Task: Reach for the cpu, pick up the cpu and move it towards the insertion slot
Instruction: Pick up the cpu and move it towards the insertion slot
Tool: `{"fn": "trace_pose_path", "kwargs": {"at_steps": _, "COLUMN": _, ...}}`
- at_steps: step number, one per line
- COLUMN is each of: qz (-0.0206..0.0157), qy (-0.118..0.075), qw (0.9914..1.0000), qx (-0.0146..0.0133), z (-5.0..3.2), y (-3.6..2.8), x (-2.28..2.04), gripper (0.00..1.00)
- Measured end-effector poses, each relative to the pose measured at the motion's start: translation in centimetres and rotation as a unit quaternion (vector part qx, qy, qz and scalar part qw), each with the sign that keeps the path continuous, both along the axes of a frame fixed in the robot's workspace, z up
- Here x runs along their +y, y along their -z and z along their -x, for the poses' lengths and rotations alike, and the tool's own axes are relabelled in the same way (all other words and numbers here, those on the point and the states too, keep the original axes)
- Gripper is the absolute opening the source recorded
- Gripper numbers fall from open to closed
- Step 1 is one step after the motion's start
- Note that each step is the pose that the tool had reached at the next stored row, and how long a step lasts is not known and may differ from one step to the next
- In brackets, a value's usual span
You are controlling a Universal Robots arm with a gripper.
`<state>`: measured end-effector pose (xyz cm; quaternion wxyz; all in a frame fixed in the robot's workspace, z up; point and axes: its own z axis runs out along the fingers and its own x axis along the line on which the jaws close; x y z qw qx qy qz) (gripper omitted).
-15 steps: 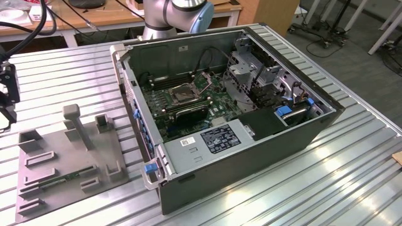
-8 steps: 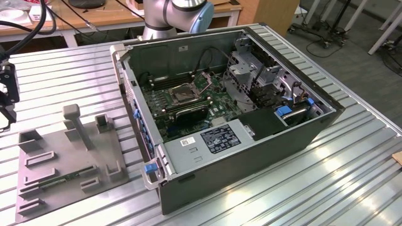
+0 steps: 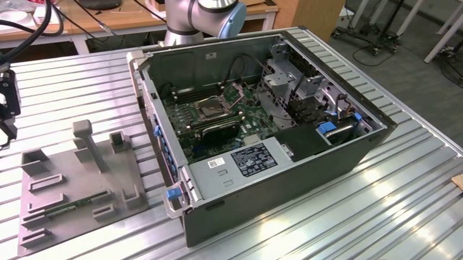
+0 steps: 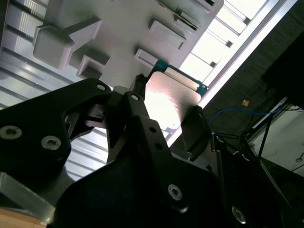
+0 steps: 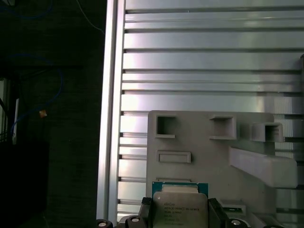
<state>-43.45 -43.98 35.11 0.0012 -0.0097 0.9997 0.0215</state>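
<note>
The cpu (image 4: 172, 100), a flat square chip with a silvery top and a thin green rim, sits between the black fingers (image 4: 135, 102) of my gripper (image 4: 166, 114), which is shut on it. In the first wrist view the cpu (image 5: 179, 203) hangs above the near edge of the grey plastic holder (image 5: 199, 142), clamped on two sides by the gripper (image 5: 179, 213). In the exterior view the gripper (image 3: 6, 105) is at the far left, over the table and raised above the holder (image 3: 72, 184). The insertion slot (image 3: 210, 106), a silver-framed socket, lies inside the open computer case, well to the exterior view's right of the gripper.
The open computer case (image 3: 289, 179) takes up the middle of the slatted metal table (image 3: 405, 206). A green memory stick (image 3: 72, 206) lies in the holder, which also has upright posts (image 3: 83, 138). The arm's base (image 3: 195, 21) stands behind the case. Cables hang at the exterior view's upper left.
</note>
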Motion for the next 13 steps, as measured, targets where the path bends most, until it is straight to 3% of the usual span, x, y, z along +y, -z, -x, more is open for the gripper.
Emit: {"fn": "trace_pose_path", "kwargs": {"at_steps": 13, "qz": 0.0, "qy": 0.0, "qw": 1.0, "qx": 0.0, "z": 0.0, "y": -0.54, "x": 0.0, "gripper": 0.54}}
